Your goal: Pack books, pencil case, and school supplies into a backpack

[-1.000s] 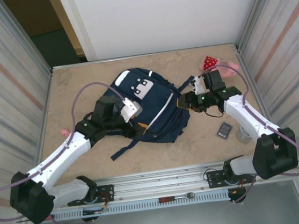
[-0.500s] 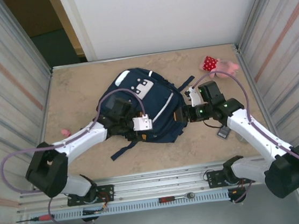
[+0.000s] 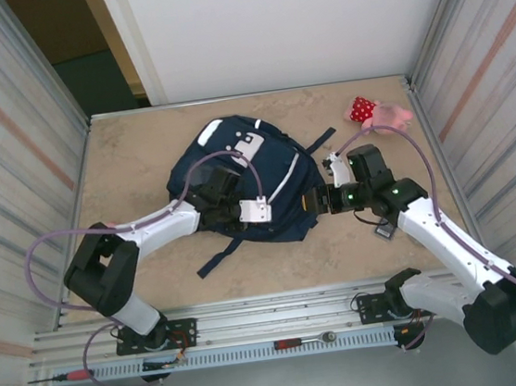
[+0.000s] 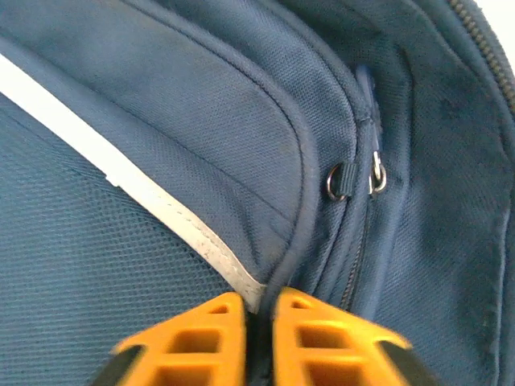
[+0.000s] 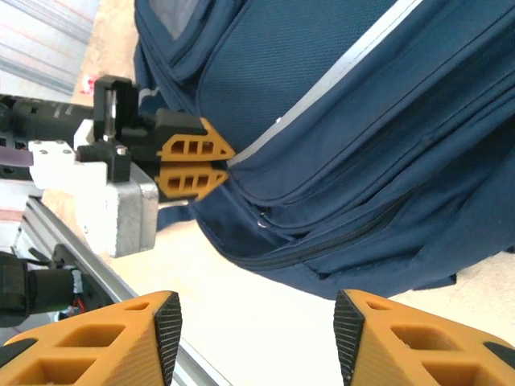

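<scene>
1. Since the earlier frame the left arm has folded in. Its left gripper (image 5: 219,165) has barely moved over the backpack (image 3: 280,186).
2. The right gripper (image 3: 319,201) has come left and nearer, up to the backpack's right side.
3. The left gripper's fingers are clamped together on the piped seam of the front pocket, right where the pale stripe (image 4: 121,181) ends.
4. Two metal zipper rings (image 4: 338,181) sit just beyond the left fingertips.
5. The right gripper's fingers are spread and hold nothing. It is just beside the backpack, facing the left gripper.
6. The backpack lies flat at mid table (image 3: 125,171), between the two arms.
7. The grey calculator (image 3: 385,231) is on the table right of the backpack, partly under the right arm.
8. The pink plush toy (image 3: 375,113) is in the far right corner, well apart from the backpack.
</scene>
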You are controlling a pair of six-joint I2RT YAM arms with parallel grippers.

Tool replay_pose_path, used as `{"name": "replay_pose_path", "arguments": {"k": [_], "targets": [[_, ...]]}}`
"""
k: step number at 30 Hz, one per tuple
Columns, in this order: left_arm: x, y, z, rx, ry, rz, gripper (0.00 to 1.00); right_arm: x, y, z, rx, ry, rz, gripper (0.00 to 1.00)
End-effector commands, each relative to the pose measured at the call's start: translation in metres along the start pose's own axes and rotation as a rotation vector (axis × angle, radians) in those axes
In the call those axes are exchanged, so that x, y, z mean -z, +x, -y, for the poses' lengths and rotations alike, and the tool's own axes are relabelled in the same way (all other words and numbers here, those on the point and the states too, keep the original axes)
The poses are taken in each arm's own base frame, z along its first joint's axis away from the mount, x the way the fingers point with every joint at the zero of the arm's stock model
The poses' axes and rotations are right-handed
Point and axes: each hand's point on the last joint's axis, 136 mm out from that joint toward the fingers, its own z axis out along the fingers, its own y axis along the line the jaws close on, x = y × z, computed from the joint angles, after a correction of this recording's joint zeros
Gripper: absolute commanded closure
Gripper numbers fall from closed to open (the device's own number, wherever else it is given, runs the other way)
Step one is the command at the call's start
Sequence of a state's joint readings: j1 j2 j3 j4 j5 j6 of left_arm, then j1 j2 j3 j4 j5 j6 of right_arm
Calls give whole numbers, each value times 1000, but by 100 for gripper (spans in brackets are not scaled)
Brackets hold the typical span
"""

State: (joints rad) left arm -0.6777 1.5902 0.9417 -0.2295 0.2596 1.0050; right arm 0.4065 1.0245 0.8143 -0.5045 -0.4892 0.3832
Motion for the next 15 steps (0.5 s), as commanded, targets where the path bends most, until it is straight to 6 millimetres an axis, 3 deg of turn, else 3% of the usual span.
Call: {"name": "replay_pose_path", "arguments": {"k": [1,6,15], "targets": [[34,-23,-31,122,-93,95,100,4,-1,-1,46,10,24,46],[83,-51,-51,344,-114,301,100,5,4,-9,80,-15,30,45],[109,-52,-75,507,-133,384,100,-23,23,-38,174,8,-95,44]]}}
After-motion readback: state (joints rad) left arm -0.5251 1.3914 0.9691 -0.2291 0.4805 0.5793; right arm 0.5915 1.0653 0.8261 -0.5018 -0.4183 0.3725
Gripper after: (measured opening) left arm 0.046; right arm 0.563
